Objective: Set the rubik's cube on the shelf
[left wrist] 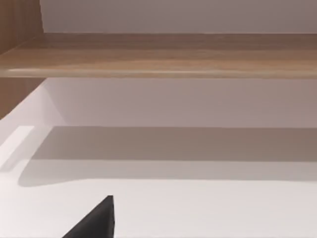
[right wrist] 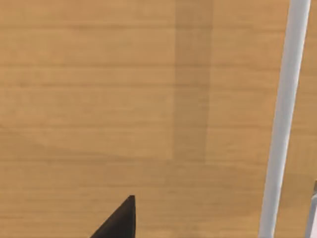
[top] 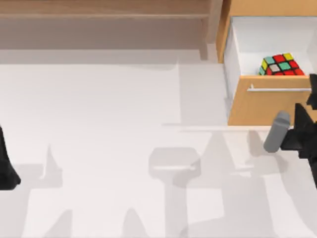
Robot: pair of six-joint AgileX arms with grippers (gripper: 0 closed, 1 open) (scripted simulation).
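Glossy gridded rubik's cube inside open tan wooden drawer; right claw beside silver handle, grip unreadable.

Rubik's cube partly behind drawer front; both arms cut off at table edges.

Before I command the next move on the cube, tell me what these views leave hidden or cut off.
- Right gripper: top view's right edge cuts it; finger opening unreadable.
- Left arm, parked at the table's left edge: cropped; its gripper state unreadable.
- Rubik's cube in the open drawer: its lower part sits behind the drawer front.
- Shelf: top edge crops its back.
- Handle: right wrist view crops both ends.
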